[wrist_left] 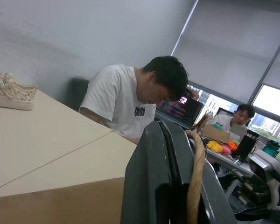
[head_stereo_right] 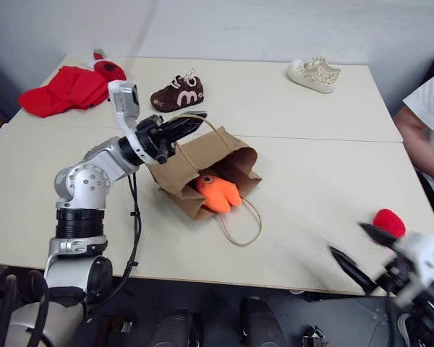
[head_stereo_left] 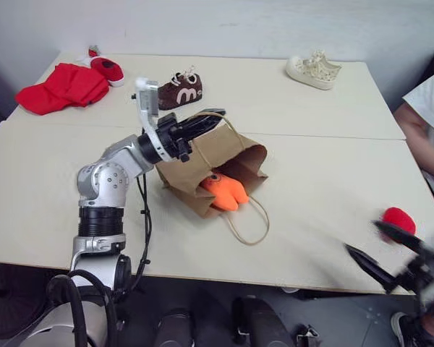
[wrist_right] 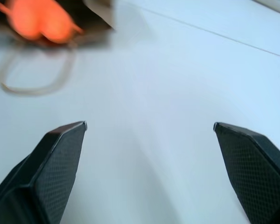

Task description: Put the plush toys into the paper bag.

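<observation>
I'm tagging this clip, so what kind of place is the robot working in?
Probably an office used as a test room: a plain pale table, people at a laptop, and big windows with roller blinds.

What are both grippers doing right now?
Left gripper: shut on the bag handle.
Right gripper: open, holding nothing.

The right gripper (wrist_right: 149, 128) hovers over the tabletop (wrist_right: 177, 84), fingers spread wide; beyond lie the orange plush toy (wrist_right: 39, 21), the paper bag (wrist_right: 99, 9) mouth and a loop handle (wrist_right: 35, 77).
</observation>
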`<state>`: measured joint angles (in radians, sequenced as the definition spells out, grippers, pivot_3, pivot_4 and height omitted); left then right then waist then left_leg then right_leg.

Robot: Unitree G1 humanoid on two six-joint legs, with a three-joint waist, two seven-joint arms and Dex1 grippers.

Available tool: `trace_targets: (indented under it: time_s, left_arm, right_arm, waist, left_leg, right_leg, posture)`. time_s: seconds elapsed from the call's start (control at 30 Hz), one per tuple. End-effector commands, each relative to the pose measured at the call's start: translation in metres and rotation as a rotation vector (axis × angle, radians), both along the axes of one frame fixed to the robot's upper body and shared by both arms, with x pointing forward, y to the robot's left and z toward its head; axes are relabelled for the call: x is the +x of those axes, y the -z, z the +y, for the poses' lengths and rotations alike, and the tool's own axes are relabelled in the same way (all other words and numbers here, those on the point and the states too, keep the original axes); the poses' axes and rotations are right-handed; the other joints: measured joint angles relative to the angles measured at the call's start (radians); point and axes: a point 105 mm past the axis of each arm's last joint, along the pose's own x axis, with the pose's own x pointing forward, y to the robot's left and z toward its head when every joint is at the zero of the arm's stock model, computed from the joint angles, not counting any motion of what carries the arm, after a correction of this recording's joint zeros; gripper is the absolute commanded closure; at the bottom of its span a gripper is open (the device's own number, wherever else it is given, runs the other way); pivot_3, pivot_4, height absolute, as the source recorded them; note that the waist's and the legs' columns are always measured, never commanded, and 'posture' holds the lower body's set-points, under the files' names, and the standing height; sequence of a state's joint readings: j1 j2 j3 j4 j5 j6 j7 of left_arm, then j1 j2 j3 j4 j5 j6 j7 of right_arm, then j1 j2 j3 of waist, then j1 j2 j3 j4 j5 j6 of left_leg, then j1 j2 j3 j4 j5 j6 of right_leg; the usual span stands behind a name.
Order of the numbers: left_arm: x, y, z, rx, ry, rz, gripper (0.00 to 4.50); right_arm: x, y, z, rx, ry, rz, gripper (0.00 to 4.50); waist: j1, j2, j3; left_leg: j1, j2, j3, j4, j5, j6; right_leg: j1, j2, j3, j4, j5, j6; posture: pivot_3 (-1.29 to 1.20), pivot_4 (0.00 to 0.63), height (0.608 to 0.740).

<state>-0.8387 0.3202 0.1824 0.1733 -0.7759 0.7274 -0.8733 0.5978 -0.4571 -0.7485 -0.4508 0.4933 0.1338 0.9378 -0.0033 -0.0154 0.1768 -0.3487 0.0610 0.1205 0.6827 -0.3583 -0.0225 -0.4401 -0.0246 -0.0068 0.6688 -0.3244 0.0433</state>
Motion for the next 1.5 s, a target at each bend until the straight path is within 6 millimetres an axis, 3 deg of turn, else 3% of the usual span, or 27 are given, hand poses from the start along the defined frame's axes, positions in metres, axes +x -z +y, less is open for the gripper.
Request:
trace_targets:
  time_s: [0.03,0.1,0.23,0.33,0.47,0.6,0.7,0.8,0.9,0.97,1.07,1.17,1.23,1.4,1.5]
  left_arm:
    - [0.001,-0.015,0.000,-0.009,-0.018,-0.056,4.50]
    - [0.000,-0.016,0.001,-0.014,-0.018,-0.059,4.50]
    - [-0.002,-0.014,0.000,-0.019,-0.016,-0.051,4.50]
    - [-0.003,-0.009,-0.002,-0.011,-0.010,-0.043,4.50]
    - [-0.007,-0.010,-0.008,-0.011,0.006,-0.050,4.50]
    - [-0.008,-0.008,-0.009,0.013,0.011,-0.054,4.50]
    - [-0.007,-0.008,-0.008,0.020,-0.003,-0.052,4.50]
    - [-0.008,-0.008,-0.005,0.023,-0.011,-0.053,4.50]
    - [-0.009,-0.009,-0.002,0.027,-0.021,-0.055,4.50]
    - [-0.009,-0.009,-0.001,0.029,-0.024,-0.057,4.50]
    - [-0.008,-0.011,0.001,0.025,-0.027,-0.055,4.50]
    - [-0.008,-0.015,0.001,0.006,-0.023,-0.051,4.50]
    - [-0.008,-0.019,0.000,-0.010,-0.011,-0.043,4.50]
    - [-0.010,-0.021,-0.004,0.011,0.022,-0.030,4.50]
    - [-0.011,-0.021,-0.003,0.025,0.047,-0.022,4.50]
  right_arm:
    - [-0.013,-0.006,-0.018,-0.061,0.112,-0.071,0.04]
    - [-0.019,-0.003,-0.030,-0.071,0.183,-0.062,0.04]
    - [-0.011,0.001,-0.039,-0.081,0.198,0.000,0.04]
    - [0.016,-0.007,-0.048,-0.050,0.229,0.017,0.04]
    - [0.067,0.002,-0.074,-0.077,0.334,0.186,0.04]
    - [0.093,0.005,-0.085,-0.102,0.338,0.199,0.04]
    - [0.105,0.015,-0.090,-0.034,0.356,0.247,0.69]
    - [0.112,0.024,-0.096,-0.021,0.385,0.306,1.75]
    - [0.123,0.016,-0.092,0.004,0.376,0.281,2.82]
    - [0.133,-0.009,-0.073,0.033,0.275,0.172,3.38]
    - [0.135,-0.038,-0.020,0.031,0.006,0.074,3.85]
    - [0.127,-0.046,0.055,0.058,-0.293,0.101,3.87]
    - [0.126,-0.047,0.095,0.089,-0.403,0.119,3.87]
    - [0.131,-0.053,0.177,0.167,-0.533,0.131,3.87]
    - [0.135,-0.055,0.212,0.184,-0.582,0.144,3.87]
  waist:
    - [-0.007,-0.001,0.001]
    - [-0.018,-0.001,0.001]
    - [-0.025,-0.001,0.000]
    - [-0.029,-0.001,0.001]
    - [-0.025,-0.001,0.001]
    - [-0.006,0.000,0.001]
    - [0.001,-0.001,0.001]
    - [-0.001,-0.001,0.001]
    - [-0.001,-0.001,0.001]
    - [-0.002,-0.001,0.001]
    - [-0.003,0.000,0.001]
    - [-0.010,0.000,0.001]
    - [-0.013,0.000,0.001]
    - [-0.022,0.000,0.001]
    - [-0.023,0.000,0.001]
  left_leg:
    - [0.003,0.000,0.000,0.000,0.000,0.000]
    - [0.014,0.000,0.001,-0.005,-0.001,0.000]
    - [0.015,0.000,0.001,-0.011,0.000,-0.001]
    - [0.016,0.000,0.003,-0.012,0.000,-0.002]
    - [0.017,0.000,0.004,-0.010,0.001,-0.001]
    - [0.014,0.001,0.002,-0.009,0.001,-0.001]
    - [0.013,0.001,0.003,-0.009,0.001,-0.001]
    - [0.013,0.001,0.003,-0.007,0.001,-0.001]
    - [0.014,0.001,0.003,-0.004,0.000,0.000]
    - [0.014,0.001,0.003,-0.004,0.000,0.000]
    - [0.013,0.001,0.003,-0.004,0.000,0.000]
    - [0.014,0.003,0.003,-0.005,0.000,-0.002]
    - [0.013,0.003,0.003,-0.005,0.000,-0.002]
    - [0.012,0.003,0.001,-0.003,0.000,-0.002]
    - [0.011,0.003,0.000,-0.004,0.000,-0.002]
  right_leg:
    - [0.003,0.000,0.000,0.000,0.000,0.000]
    - [0.015,0.001,0.001,-0.004,0.000,-0.001]
    - [0.017,0.002,0.001,-0.007,-0.001,-0.001]
    - [0.015,0.002,0.003,-0.007,-0.001,-0.001]
    - [0.013,0.002,0.005,-0.005,0.000,-0.001]
    - [0.011,0.003,0.003,-0.005,-0.001,-0.001]
    - [0.011,0.003,0.004,-0.007,-0.001,-0.001]
    - [0.011,0.002,0.004,-0.007,0.000,0.000]
    - [0.012,0.002,0.004,-0.006,0.001,0.001]
    - [0.012,0.002,0.004,-0.005,0.001,0.002]
    - [0.012,0.003,0.004,-0.005,0.001,0.002]
    - [0.011,0.004,0.005,-0.005,0.001,0.002]
    - [0.012,0.005,0.004,-0.005,0.001,0.002]
    - [0.011,0.003,0.003,-0.005,0.001,0.001]
    - [0.010,0.002,0.001,-0.005,0.000,0.000]
  posture:
    - [0.00,0.150,0.740]
    - [0.00,0.150,0.740]
    - [0.00,0.150,0.740]
    - [0.00,0.150,0.740]
    - [0.00,0.150,0.740]
    - [0.00,0.150,0.740]
    - [0.00,0.150,0.740]
    - [0.00,0.150,0.740]
    - [0.00,0.150,0.740]
    - [0.00,0.150,0.740]
    - [0.00,0.150,0.740]
    - [0.00,0.150,0.740]
    - [0.00,0.150,0.740]
    - [0.00,0.150,0.740]
    - [0.00,0.150,0.740]
